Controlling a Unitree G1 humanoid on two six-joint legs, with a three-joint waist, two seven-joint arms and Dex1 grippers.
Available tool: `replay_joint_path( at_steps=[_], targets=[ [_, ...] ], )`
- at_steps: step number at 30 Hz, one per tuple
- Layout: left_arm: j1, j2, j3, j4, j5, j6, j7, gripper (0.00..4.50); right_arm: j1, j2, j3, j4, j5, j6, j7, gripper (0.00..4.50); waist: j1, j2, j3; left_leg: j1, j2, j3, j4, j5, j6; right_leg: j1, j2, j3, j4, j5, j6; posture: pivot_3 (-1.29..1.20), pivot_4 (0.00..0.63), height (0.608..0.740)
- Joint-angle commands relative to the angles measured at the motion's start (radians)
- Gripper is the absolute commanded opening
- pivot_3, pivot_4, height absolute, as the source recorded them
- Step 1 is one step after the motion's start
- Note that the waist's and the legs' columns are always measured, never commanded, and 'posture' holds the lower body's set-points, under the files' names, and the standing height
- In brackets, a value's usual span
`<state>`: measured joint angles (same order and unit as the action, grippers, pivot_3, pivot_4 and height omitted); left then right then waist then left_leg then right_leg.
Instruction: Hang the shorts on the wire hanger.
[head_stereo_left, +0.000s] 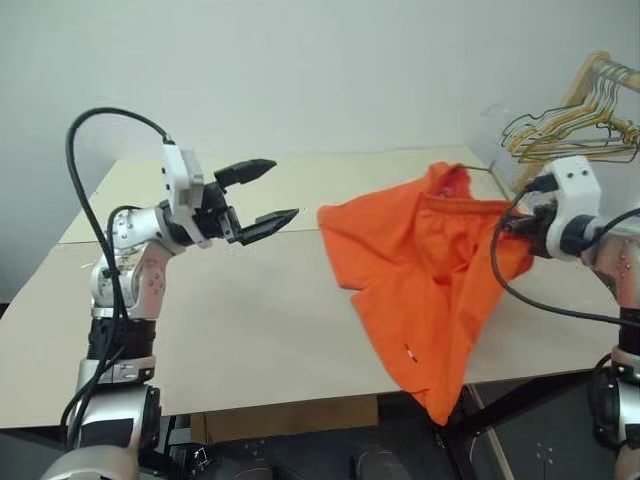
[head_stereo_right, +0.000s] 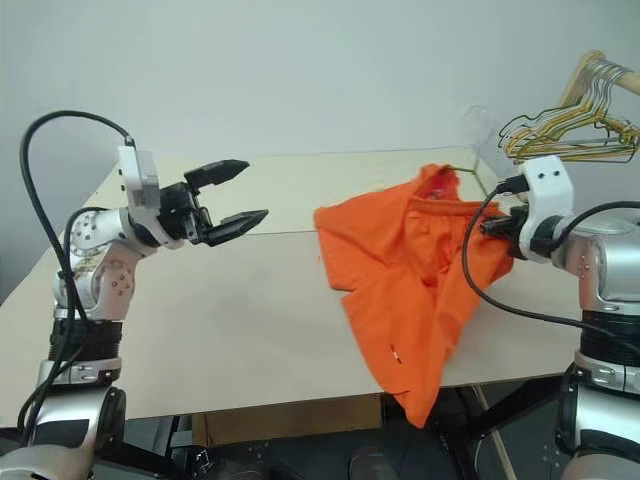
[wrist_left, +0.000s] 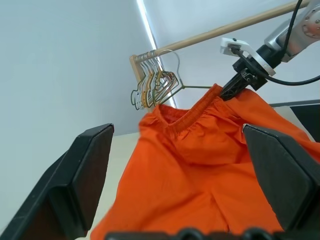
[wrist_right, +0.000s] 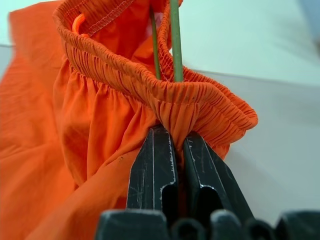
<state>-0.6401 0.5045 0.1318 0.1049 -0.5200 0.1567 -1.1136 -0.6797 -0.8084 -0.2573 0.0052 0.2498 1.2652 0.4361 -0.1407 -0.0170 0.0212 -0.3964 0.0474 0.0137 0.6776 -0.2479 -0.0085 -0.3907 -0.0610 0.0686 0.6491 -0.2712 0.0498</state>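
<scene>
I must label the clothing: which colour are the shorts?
The shorts are plain bright orange, best seen in the left eye view.

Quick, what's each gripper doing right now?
Left gripper: open, holding nothing.
Right gripper: shut on the shorts at the waistband.

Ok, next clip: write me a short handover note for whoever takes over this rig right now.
Left pincer: open, empty, above the beige table, apart from the cloth.
Right pincer: shut on the gathered waistband of the bright orange fabric shorts.
Shorts: spread on the table's right side, one leg hanging over the front edge.
Thin green wire hanger: its wire passes into the waistband opening.
Done: hanger partly inside.
Left: seat the shorts fully, then release.
</scene>
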Motion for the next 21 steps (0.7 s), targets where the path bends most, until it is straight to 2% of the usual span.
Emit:
replay_joint_path(
  at_steps=[1, 6, 11, 15, 21],
  targets=[
    [-0.007, -0.011, 0.022, -0.052, -0.036, 0.011, 0.031, 4.47, -0.07, 0.025, -0.104, -0.001, -0.092, 0.044, -0.188, 0.0, -0.007, 0.0, 0.0, 0.0, 0.0, 0.0, 0.0, 0.0, 0.0, 0.0, 0.0, 0.0, 0.0, 0.0, 0.0, -0.21, 0.0, 0.74],
    [0.004, -0.021, 0.016, -0.074, -0.057, 0.022, 0.044, 4.47, -0.13, 0.134, -0.193, 0.014, -0.201, 0.068, -0.421, 0.0, -0.029, 0.002, -0.001, 0.0, 0.0, 0.0, -0.001, 0.0, 0.0, 0.0, 0.0, 0.001, -0.001, 0.0, 0.0, -0.21, 0.0, 0.74],
    [0.046, -0.071, 0.009, -0.159, -0.124, 0.089, 0.081, 4.47, -0.156, 0.243, -0.247, 0.043, -0.304, 0.003, -0.63, 0.0, -0.044, 0.003, -0.001, 0.0, 0.0, 0.0, -0.002, 0.0, 0.0, 0.0, 0.0, 0.001, -0.001, 0.0, 0.0, -0.2, 0.0, 0.74],
    [0.103, -0.106, -0.024, -0.26, -0.157, 0.126, 0.097, 4.47, -0.201, 0.27, -0.265, 0.117, -0.338, -0.084, -0.73, 0.0, -0.047, 0.007, 0.0, 0.0, 0.0, 0.0, -0.002, 0.0, 0.0, 0.0, 0.0, 0.003, -0.002, 0.0, 0.0, -0.19, 0.0, 0.74],
    [0.121, -0.14, -0.056, -0.296, -0.143, 0.137, 0.15, 4.47, -0.274, 0.274, -0.295, 0.221, -0.352, -0.268, -0.864, 0.0, -0.052, 0.009, -0.001, 0.001, -0.001, 0.0, -0.002, 0.0, 0.0, 0.001, 0.0, 0.003, -0.002, 0.0, 0.0, -0.18, 0.0, 0.74]
  ],
)
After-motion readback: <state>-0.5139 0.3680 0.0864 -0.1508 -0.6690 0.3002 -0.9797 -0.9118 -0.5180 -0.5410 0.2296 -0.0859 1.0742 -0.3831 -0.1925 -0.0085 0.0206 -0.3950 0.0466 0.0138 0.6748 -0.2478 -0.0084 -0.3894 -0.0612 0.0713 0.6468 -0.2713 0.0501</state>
